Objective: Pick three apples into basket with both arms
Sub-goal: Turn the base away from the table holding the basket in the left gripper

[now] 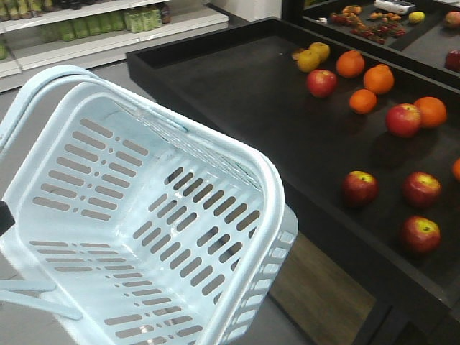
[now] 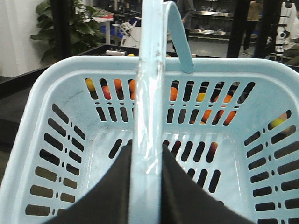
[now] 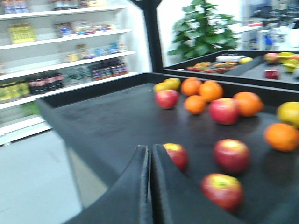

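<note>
My left gripper [image 2: 146, 150] is shut on the pale blue handle [image 2: 148, 93] of the basket [image 2: 233, 66], which hangs tilted below it with nothing inside. In the front view the basket [image 1: 264, 215] fills the left side, next to the black display table. Three red apples lie near the table's front edge [image 1: 359, 187] [image 1: 421, 189] [image 1: 420, 234]. My right gripper [image 3: 150, 149] is shut and holds nothing. It hovers just short of the same apples [image 3: 177, 156] [image 3: 231, 155] [image 3: 222, 190], the nearest partly hidden behind its right finger.
Two more red apples [image 1: 321, 83] [image 1: 403, 120] lie farther back among several oranges [image 1: 350, 63] and yellow fruits [image 1: 314, 55]. The black table has a raised rim [image 1: 215, 39]. Shelves of bottles [image 1: 108, 21] stand behind, and a second fruit table [image 1: 388, 21] is at the back right.
</note>
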### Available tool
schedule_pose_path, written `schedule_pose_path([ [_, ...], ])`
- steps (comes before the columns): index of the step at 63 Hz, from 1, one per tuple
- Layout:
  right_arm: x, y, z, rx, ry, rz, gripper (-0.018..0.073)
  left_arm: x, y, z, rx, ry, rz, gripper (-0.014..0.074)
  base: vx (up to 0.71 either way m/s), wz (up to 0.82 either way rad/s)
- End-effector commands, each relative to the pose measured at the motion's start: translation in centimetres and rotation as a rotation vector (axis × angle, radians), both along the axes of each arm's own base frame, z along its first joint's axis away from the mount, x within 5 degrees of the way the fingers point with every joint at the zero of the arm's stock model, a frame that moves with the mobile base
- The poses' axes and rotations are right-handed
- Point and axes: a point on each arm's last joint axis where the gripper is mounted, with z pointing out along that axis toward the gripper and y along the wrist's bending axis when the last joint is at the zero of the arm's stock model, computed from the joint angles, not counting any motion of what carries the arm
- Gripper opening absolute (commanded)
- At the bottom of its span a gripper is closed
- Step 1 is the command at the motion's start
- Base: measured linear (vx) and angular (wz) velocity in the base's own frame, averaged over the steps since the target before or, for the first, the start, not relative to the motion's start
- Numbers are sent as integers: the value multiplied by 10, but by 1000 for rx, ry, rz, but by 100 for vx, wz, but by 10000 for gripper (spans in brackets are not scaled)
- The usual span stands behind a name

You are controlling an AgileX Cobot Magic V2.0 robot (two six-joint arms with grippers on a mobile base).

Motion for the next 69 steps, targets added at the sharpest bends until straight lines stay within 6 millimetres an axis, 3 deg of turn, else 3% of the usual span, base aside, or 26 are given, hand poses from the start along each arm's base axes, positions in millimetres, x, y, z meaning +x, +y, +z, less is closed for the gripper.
schedule_pose_path([
  [1,-1,1,3,-11,-70,4,-5,0,4,16,-95,-54,45,-6,-14,56],
  [69,-1,1,3,-11,-70,4,-5,0,4,16,-95,-54,45,-6,-7,54],
])
